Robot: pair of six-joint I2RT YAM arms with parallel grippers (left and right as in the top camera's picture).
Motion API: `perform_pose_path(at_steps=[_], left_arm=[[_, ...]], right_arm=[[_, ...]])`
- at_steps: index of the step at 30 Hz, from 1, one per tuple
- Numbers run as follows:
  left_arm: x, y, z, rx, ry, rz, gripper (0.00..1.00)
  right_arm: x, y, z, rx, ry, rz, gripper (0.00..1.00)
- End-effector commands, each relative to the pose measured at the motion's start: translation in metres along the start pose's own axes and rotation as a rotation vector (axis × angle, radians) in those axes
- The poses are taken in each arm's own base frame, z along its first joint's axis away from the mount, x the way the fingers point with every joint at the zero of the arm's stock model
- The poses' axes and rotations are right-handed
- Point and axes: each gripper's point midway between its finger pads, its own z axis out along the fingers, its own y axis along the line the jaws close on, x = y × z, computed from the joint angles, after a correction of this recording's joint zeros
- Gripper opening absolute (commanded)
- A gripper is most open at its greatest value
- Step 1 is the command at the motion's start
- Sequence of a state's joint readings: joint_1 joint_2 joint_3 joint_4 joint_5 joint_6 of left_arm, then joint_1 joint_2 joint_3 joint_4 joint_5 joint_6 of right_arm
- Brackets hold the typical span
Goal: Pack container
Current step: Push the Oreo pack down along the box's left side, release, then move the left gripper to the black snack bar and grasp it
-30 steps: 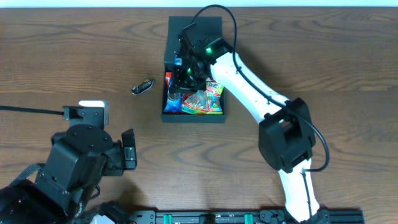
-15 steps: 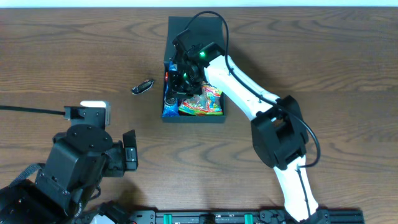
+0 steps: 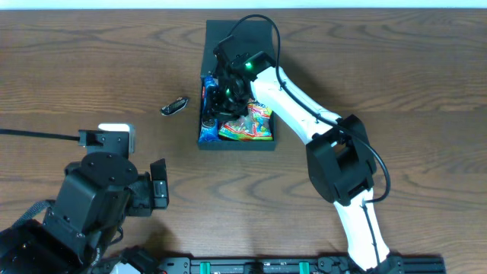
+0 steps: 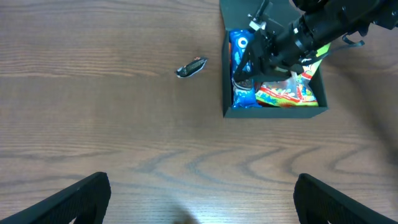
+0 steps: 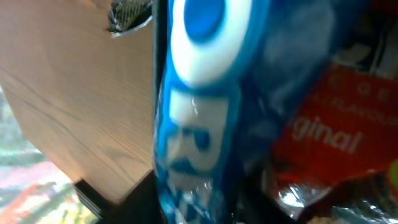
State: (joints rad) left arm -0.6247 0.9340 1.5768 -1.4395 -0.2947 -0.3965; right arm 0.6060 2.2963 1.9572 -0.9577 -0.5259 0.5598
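The container [image 3: 237, 144] is a dark square box with its flap lid open at the far side; it also shows in the left wrist view [image 4: 273, 112]. In it lie a blue packet [image 3: 206, 122] along the left wall, a colourful packet [image 3: 249, 125] and a red packet [image 5: 329, 130]. My right gripper [image 3: 220, 97] reaches down into the container's left side. In the right wrist view the blue packet [image 5: 199, 106] fills the middle between dark fingers [image 5: 199, 208], which are opening. My left gripper [image 4: 202, 205] is open and empty, near the table's front left.
A small dark wrapped item [image 3: 174, 106] lies on the wooden table left of the container; it also shows in the left wrist view [image 4: 191, 66]. The left arm's bulk [image 3: 99, 190] fills the front left corner.
My right gripper moved down a little inside the container, near its left wall. The blue packet now lies stretched along that wall. The left arm has not moved.
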Motion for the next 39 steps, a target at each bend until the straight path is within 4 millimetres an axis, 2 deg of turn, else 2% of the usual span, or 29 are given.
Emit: perform_pose_path(at_steps=[1,5,8,12,16,18,20,22,27,31,34,39], left_arm=[[-0.001,0.001,-0.002,-0.001,-0.004,-0.015,0.95],[-0.001,0.001,-0.002,-0.001,-0.004,-0.015,0.95],[-0.001,0.001,-0.002,-0.001,-0.004,-0.015,0.95],[-0.001,0.001,-0.002,-0.001,-0.004,-0.015,0.95],[-0.004,0.004,-0.002,-0.021,-0.018,0.002,0.95],[-0.006,0.009,-0.002,-0.052,-0.032,0.003,0.95],[-0.009,0.014,-0.002,-0.08,-0.045,0.011,0.95],[-0.011,0.022,-0.003,-0.125,-0.063,0.012,0.95],[-0.014,0.029,-0.002,-0.172,-0.081,0.014,0.95],[-0.009,0.027,0.014,-0.192,-0.06,0.028,0.95],[-0.002,0.022,0.04,-0.211,-0.038,0.074,0.95],[-0.008,0.018,0.085,-0.18,-0.019,0.018,0.95]], right_arm=[[-0.003,-0.003,0.002,0.007,0.005,-0.014,0.47],[-0.001,0.002,-0.008,0.012,0.007,-0.011,0.57],[-0.003,0.014,-0.025,0.004,-0.014,-0.032,0.58],[-0.002,0.032,-0.066,0.018,-0.084,-0.075,0.62],[0.014,0.038,-0.112,0.069,-0.136,-0.104,0.69],[0.026,0.033,-0.132,0.122,-0.154,-0.096,0.69],[0.036,0.02,-0.161,0.223,-0.206,-0.085,0.65],[0.049,0.002,-0.21,0.351,-0.315,-0.044,0.64],[0.083,-0.016,-0.287,0.471,-0.473,-0.027,0.66],[0.121,-0.055,-0.335,0.66,-0.575,0.098,0.67],[0.146,-0.071,-0.339,0.69,-0.576,0.114,0.66],[0.183,-0.106,-0.313,0.701,-0.545,0.111,0.69]])
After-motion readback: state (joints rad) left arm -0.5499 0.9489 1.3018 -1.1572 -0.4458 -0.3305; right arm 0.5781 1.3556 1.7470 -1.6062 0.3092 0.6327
